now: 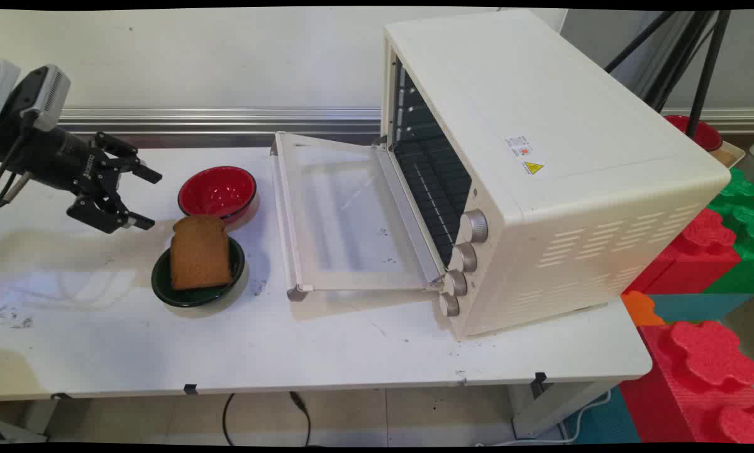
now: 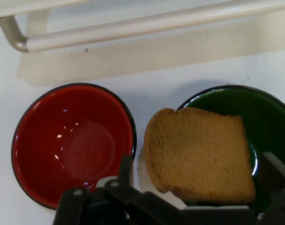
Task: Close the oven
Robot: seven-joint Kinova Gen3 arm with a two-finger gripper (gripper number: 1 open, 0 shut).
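Hidden: toast slice (image 1: 200,251) covered most of green bowl (image 1: 163,283).
Claw (image 1: 145,197): spread wide, held nothing, beside red bowl (image 1: 217,192).

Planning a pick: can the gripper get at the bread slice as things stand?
Probably yes. The gripper hangs open just left of the bread slice, which lies uncovered on the green bowl; the red bowl sits beside it, apart.

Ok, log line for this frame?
gripper: open, above table | nearest: bread slice on green bowl | red bowl | oven door open
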